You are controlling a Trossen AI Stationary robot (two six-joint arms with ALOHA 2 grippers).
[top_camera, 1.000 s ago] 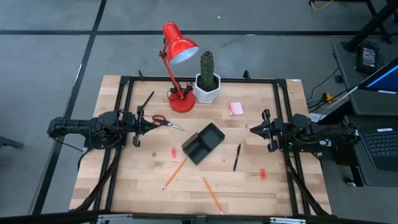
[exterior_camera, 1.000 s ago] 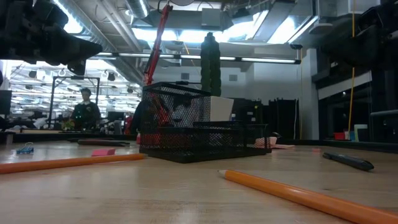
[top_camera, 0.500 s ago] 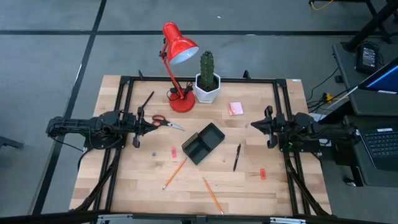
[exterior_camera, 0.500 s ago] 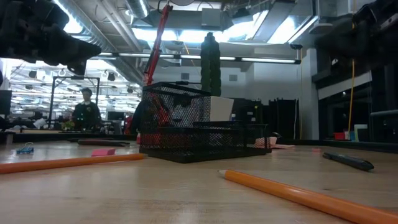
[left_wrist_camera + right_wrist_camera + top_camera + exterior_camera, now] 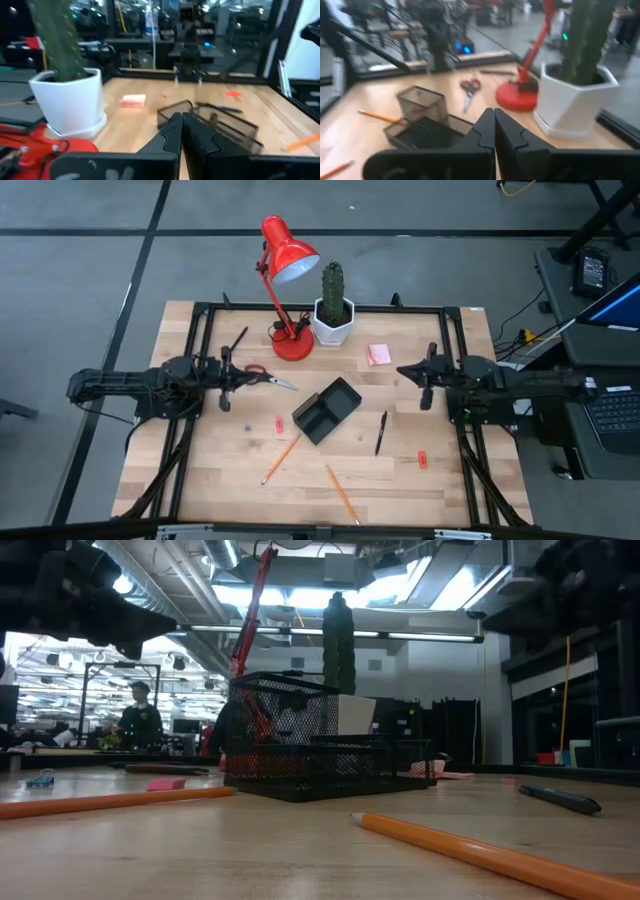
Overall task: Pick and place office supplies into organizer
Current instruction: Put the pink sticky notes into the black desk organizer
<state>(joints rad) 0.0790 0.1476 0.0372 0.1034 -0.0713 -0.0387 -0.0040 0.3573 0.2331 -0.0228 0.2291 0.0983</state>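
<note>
Well, the organizer (image 5: 327, 409) sat in the middle of the table (image 5: 200, 470), a small black mesh tray with walls inside it. From above its boxes looked empty, so I judged that nothing had been put away yet.

The office supplies lay all around it on the wood. The red-handled scissors (image 5: 266, 376) were off to its left, and the pink sticky-note pad (image 5: 379, 354) lay up toward the back on its right. The black pen (image 5: 381, 432) lay just right of the tray. Two orange pencils (image 5: 282, 458) lay near the front edge, the second one (image 5: 341, 494) closer to the front. A tiny red piece (image 5: 279, 424) sat near the tray's left end, and another red piece (image 5: 422, 460) lay far on the right.

The left gripper (image 5: 236, 375) hung near the handles of the scissors, its fingers pressed tight together and holding nothing. The right gripper (image 5: 404, 371) hung close to the sticky-note pad, pinched closed and empty too.

It looked like the very first step. I thought a gripper would need to spread its fingers and go down over one small thing to pick it up.

Behind it all stood a red desk lamp (image 5: 285, 260) and a cactus (image 5: 332, 284) in a white pot (image 5: 331, 327)
</note>
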